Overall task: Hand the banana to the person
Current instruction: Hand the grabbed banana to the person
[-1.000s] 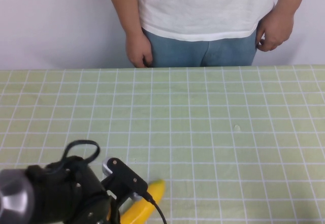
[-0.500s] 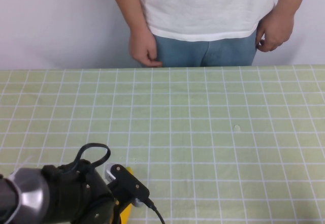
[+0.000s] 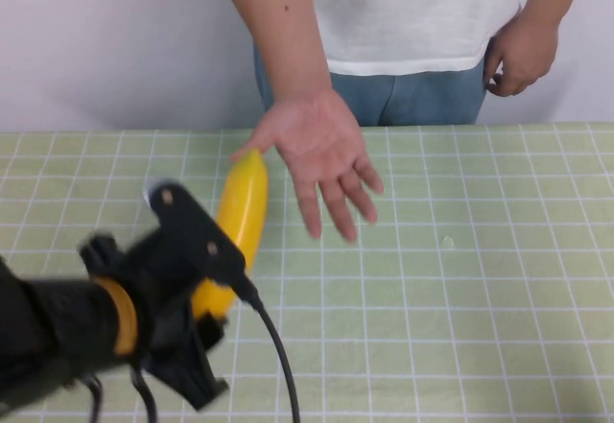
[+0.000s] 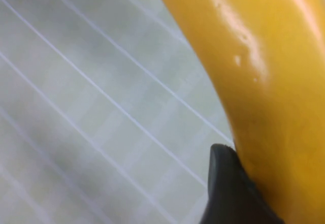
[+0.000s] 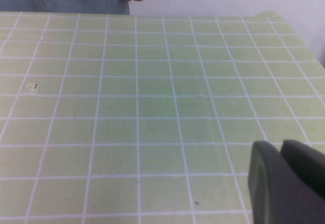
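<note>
The left gripper (image 3: pixel 206 284) is seen raised off the green gridded table (image 3: pixel 480 279), its fingers clamped on the lower part of the banana (image 3: pixel 235 226), which was lying low at the table's near edge a second ago and has since been lifted and carried toward the far side. In the left wrist view the banana (image 4: pixel 264 82) is shown pressed against one dark finger pad (image 4: pixel 228 188). The banana's upper tip is held just beside, perhaps touching, the person's outstretched hand (image 3: pixel 321 154) (palm open, fingers spread over the table), a hand that hung at the hip a moment earlier. The person (image 3: pixel 413 20) is stood behind the table's far edge. The handover is judged nearly complete, only the grasp and release remaining. The right gripper (image 5: pixel 287 183) is parked low over the table, well apart from the banana; whether its fingers are apart or together cannot be told
</note>
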Robot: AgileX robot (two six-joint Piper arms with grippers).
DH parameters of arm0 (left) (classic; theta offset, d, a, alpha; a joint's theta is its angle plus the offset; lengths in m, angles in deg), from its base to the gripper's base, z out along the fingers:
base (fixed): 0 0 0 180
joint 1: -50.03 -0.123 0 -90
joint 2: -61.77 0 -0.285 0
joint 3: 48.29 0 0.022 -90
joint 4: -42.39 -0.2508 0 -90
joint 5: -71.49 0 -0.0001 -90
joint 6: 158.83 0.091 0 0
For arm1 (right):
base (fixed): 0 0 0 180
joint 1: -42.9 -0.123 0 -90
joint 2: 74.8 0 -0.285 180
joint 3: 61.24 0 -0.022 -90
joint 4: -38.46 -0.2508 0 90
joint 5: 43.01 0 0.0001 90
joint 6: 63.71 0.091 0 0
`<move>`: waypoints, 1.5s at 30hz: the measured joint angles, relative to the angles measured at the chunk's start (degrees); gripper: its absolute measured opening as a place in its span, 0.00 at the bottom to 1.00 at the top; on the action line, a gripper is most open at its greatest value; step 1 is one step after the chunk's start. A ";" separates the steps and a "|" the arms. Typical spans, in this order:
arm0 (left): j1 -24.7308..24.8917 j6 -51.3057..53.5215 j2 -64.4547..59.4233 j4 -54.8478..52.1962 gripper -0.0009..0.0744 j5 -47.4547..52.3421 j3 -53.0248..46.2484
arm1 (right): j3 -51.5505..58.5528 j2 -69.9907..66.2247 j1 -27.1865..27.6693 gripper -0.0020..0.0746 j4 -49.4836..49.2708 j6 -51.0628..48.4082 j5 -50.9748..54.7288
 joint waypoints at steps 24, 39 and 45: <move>0.00 29.21 -26.91 -6.08 0.41 13.32 33.71 | 0.00 0.00 0.00 0.02 0.00 0.00 0.00; 0.21 13.98 -29.88 -15.02 0.70 15.58 36.58 | 0.00 0.00 0.00 0.02 0.00 0.00 0.00; 0.21 10.93 -26.99 -13.82 0.71 21.28 41.13 | 0.00 0.00 0.00 0.02 0.00 0.00 0.00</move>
